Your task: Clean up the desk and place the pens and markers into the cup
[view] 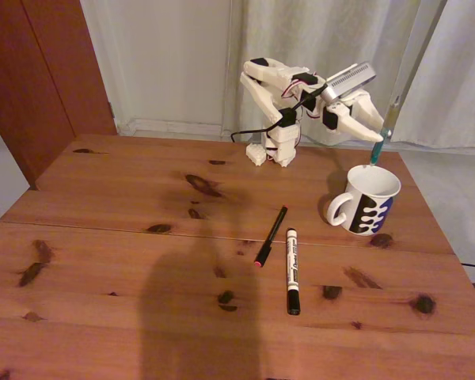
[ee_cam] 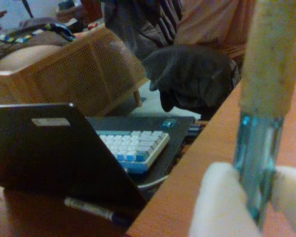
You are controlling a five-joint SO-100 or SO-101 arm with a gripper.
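At the back of the desk (view: pixel 127 261), my gripper (view: pixel 378 131) is shut on the green-teal pen (view: pixel 386 127). The pen hangs tilted over the white mug with blue blotches (view: pixel 368 202), its lower tip at the mug's rim. In the wrist view the teal pen (ee_cam: pixel 259 158) stands pinched between my two white fingertips (ee_cam: pixel 217 202). A black pen with a red tip (view: pixel 271 235) and a white marker with a black cap (view: pixel 291 271) lie side by side mid-desk, left of the mug.
My arm's base (view: pixel 273 150) stands at the desk's far edge before pale curtains. The mug's handle points left. The wrist view shows a laptop with a pale keyboard (ee_cam: pixel 130 145), a rattan seat (ee_cam: pixel 84 69) and a seated person (ee_cam: pixel 207 29).
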